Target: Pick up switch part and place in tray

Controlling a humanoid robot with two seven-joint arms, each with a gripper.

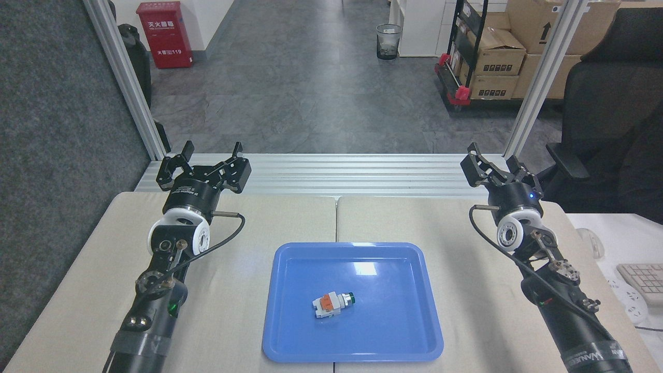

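The switch part [332,304], white and orange with a dark green round tip, lies on its side inside the blue tray [399,331], a little left of the tray's middle. My left gripper [211,151] hangs open and empty over the table's far left edge, well away from the tray. At the far right, my right gripper [496,155] is also open and holds nothing.
The tray sits at the front centre of a beige table [98,269] with a seam down its middle. A silver rail strip [342,173] runs along the far edge. A black chair [606,119] and a keyboard [645,280] stand at the right.
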